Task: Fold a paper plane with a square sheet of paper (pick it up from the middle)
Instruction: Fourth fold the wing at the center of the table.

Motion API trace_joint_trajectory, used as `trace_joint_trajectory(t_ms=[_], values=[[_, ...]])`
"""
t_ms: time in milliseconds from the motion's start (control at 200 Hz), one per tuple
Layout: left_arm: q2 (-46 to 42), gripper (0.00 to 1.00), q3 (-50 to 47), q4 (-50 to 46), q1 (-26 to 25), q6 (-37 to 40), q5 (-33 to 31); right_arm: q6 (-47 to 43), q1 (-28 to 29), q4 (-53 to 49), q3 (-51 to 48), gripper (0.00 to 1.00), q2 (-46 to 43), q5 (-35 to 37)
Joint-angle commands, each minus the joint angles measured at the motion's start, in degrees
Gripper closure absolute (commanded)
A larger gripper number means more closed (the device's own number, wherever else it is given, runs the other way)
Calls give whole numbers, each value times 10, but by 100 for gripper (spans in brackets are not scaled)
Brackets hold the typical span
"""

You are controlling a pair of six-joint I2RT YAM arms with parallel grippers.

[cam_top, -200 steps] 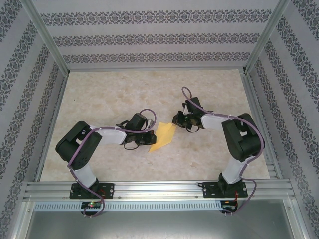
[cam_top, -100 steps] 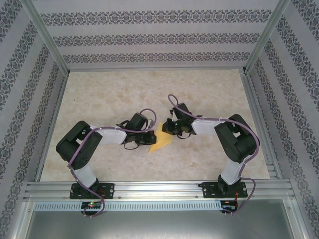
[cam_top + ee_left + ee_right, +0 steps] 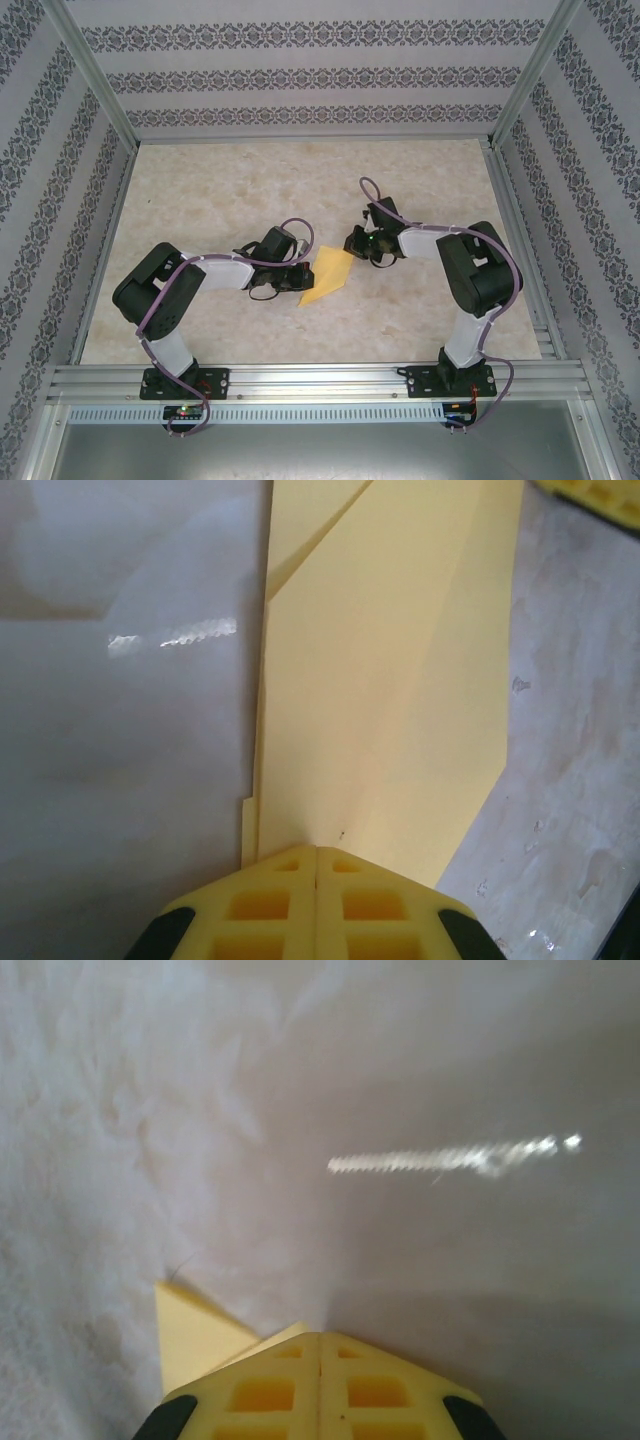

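Top view first: the thin yellow-orange paper sheet [image 3: 328, 273], already folded into a tapering shape, lies flat on the pale marbled table [image 3: 220, 190] between the two arms. The left gripper [image 3: 302, 277] touches its left edge, and the right gripper [image 3: 352, 245] sits low at its upper right corner.

Over to the left wrist: the left gripper [image 3: 317, 865] has its fingers pressed tight together, tips on the near edge of the sheet [image 3: 390, 680]. The paper runs away from them with a diagonal crease and a layered flap on the far left. It looks like a pin-down rather than a pinch, though I can't tell whether any paper is caught in the seam.

Right wrist now: the right gripper [image 3: 320, 1355] is also pressed together, with one pointed corner of the sheet [image 3: 195, 1330] poking out just beside the tips.

I read this as crease-flattening. The left arm should act as the anchor while the right strokes away from it along the fold. Pressure should be light, because paper this thin will buckle or skid if pushed toward the anchor.
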Motion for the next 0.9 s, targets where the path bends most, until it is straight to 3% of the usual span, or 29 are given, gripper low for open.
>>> trace_joint_trajectory(t_ms=[0, 265, 634, 834, 899], values=[[24, 100, -12, -60, 1, 12, -2, -21, 8, -21, 12, 100, -42, 34], [26, 100, -7, -38, 1, 11, 6, 27, 58, 14, -51, 100, -109, 16], [20, 100, -11, 11, 0, -11, 16, 109, 118, 128, -75, 100, -26, -24], [-1, 100, -14, 35, 7, -9, 51, 92, 115, 88, -65, 100, 4, -12], [-14, 94, -7, 37, 8, 2, 74, 80, 113, 70, -63, 100, 9, -3]])
